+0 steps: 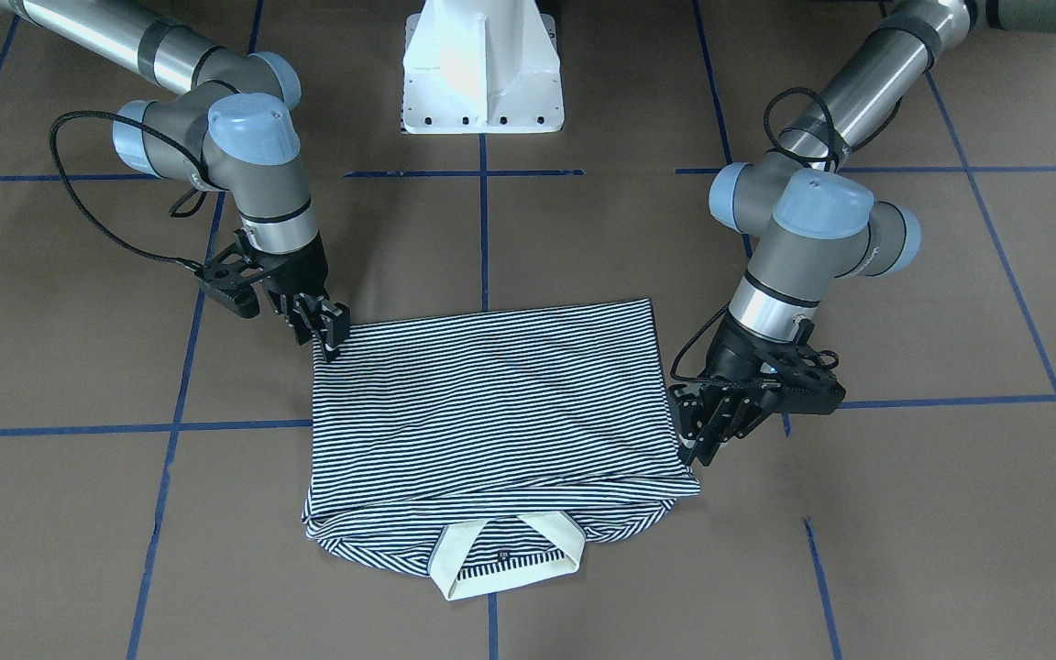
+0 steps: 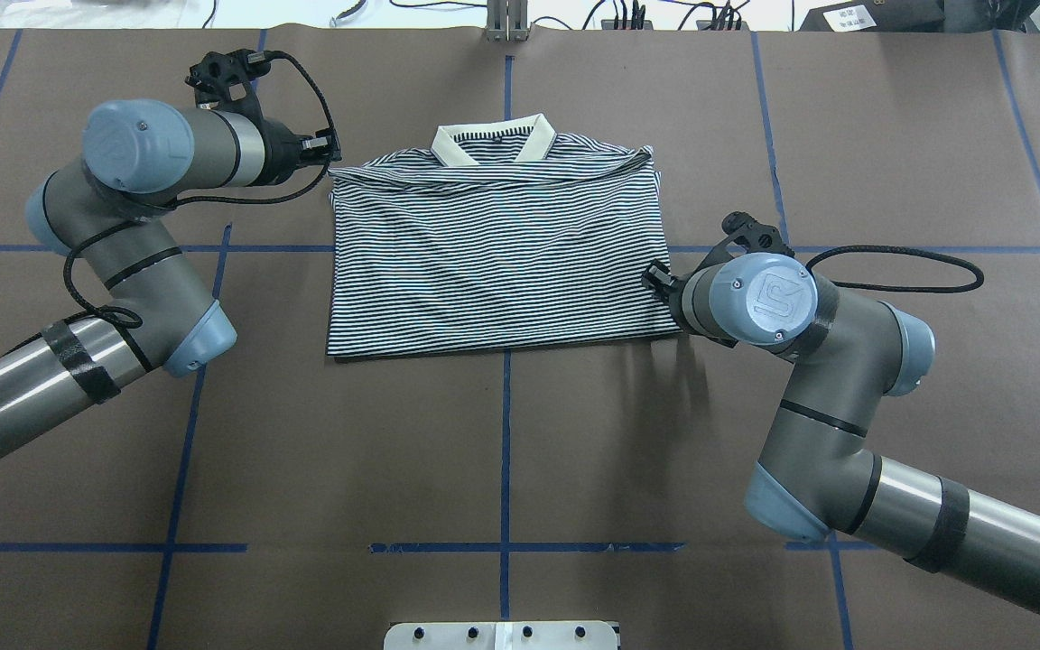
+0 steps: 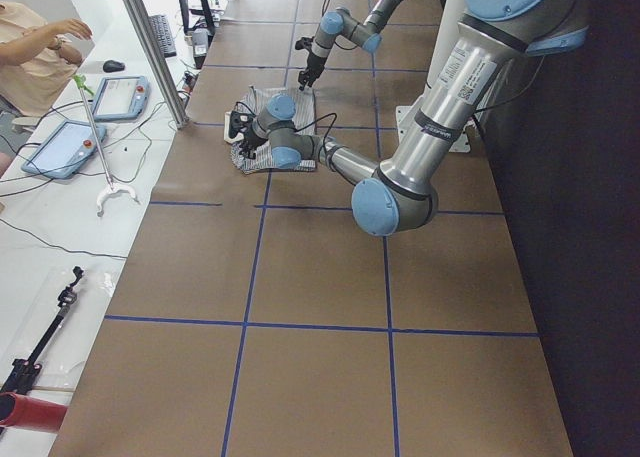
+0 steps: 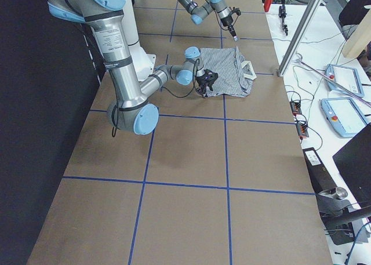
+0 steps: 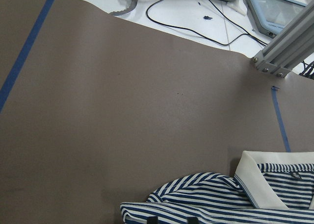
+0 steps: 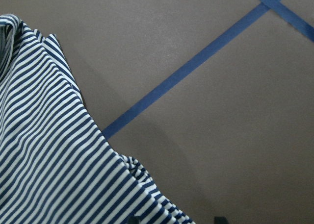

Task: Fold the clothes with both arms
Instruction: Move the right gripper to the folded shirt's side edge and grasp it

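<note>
The striped polo shirt [image 1: 491, 403] [image 2: 502, 262] lies flat in a folded rectangle, its cream collar [image 2: 493, 144] [image 1: 505, 555] on the side away from the robot. My left gripper [image 2: 330, 153] [image 1: 695, 447] is raised at the shirt's collar-end left corner. In the left wrist view its tips [image 5: 170, 219] stand a little apart over the striped edge, so it is open. My right gripper [image 1: 334, 344] [image 2: 655, 278] is at the shirt's right edge near the robot-side corner. Its tips [image 6: 175, 219] stand wide apart around the fabric edge [image 6: 49, 150], so it is open too.
Brown paper with blue tape lines [image 2: 506, 451] covers the table. The white pedestal [image 1: 482, 73] stands at the robot's side. Past the far edge are an aluminium post [image 3: 150, 47], cables, two pendants [image 3: 60, 147] and a seated person [image 3: 35, 47].
</note>
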Motion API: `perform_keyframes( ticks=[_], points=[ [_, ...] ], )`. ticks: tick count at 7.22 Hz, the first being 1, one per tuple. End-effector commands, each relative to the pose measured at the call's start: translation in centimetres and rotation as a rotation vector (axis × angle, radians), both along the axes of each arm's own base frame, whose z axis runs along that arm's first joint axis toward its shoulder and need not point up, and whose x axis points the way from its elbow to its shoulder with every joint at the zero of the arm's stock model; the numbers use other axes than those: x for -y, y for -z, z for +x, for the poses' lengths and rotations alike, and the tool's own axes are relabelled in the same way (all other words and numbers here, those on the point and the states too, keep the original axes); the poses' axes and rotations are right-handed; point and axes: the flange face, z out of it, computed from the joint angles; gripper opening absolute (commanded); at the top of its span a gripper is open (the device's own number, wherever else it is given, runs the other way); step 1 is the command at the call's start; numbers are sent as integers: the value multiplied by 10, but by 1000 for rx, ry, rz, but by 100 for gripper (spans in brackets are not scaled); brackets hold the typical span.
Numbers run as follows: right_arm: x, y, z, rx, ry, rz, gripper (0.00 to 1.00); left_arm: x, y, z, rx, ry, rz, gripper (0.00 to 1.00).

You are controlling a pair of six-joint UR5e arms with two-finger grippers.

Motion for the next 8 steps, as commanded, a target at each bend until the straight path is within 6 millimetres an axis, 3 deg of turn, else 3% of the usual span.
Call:
perform_keyframes(
  ticks=[1, 3, 4, 6, 7, 8],
  points=[
    [0, 1, -1, -8, 1, -3, 48, 0, -1, 0, 1, 0, -2, 32],
    [0, 3, -1, -5, 4, -2, 0, -2, 5, -5, -9, 5, 8, 32],
    [-3, 4, -3, -4, 8, -1, 0, -5, -3, -8, -4, 4, 2, 32],
    [-8, 16, 4, 25, 17, 7, 0, -7, 5, -10, -13, 4, 11, 32],
    [-22, 40, 13, 70, 28, 33, 0, -8, 6, -11, -15, 4, 13, 32],
    [-61, 43, 28, 75, 70, 37, 0, -8, 7, -11, -16, 4, 14, 32]
  ],
)
